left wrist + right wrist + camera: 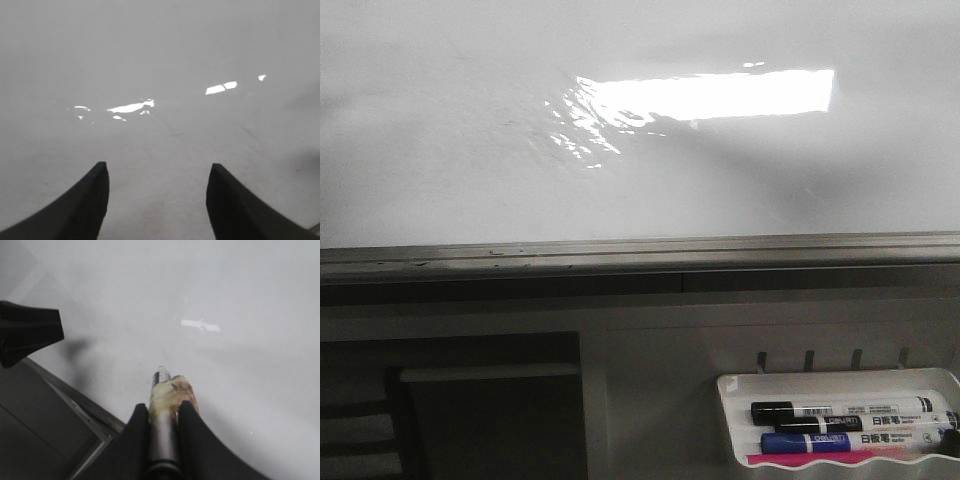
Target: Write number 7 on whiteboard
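Whiteboard (440, 150) stood bare above grey rail (640, 250); no number 7 visible. Left gripper (157, 185) spread wide, empty. Right gripper (162, 412) clamped marker (164, 432), tip near board

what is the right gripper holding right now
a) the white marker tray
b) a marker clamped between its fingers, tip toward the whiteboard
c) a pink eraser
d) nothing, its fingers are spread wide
b: in the right wrist view the right gripper is closed on a marker whose tip points at the whiteboard, while the tray sits untouched below the board's rail in the front view.
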`<state>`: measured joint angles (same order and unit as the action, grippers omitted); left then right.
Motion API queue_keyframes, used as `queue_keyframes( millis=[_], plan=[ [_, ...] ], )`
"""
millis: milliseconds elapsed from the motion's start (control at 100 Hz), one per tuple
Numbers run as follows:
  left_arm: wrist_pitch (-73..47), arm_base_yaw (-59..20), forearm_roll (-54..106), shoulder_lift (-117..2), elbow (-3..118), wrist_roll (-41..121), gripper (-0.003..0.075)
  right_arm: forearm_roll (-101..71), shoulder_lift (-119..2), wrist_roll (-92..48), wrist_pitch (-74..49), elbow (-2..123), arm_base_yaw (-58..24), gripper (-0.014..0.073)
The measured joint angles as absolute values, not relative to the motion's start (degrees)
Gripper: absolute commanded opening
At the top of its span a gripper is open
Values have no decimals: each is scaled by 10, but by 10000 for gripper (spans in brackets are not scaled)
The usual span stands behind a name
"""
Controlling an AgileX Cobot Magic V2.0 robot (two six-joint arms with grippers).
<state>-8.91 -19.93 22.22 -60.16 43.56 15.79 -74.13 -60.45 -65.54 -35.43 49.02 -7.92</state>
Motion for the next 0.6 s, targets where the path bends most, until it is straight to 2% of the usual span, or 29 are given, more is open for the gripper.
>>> queue_keyframes(
  millis=[230, 600],
  plan=[
    [-83, -190, 223, -600, 433, 158, 386, -825, -649, -726, -308, 489, -79, -62],
    [-69, -190, 233, -600, 433, 158, 386, -954, -723, -826, -313, 489, -79, -62]
  ],
)
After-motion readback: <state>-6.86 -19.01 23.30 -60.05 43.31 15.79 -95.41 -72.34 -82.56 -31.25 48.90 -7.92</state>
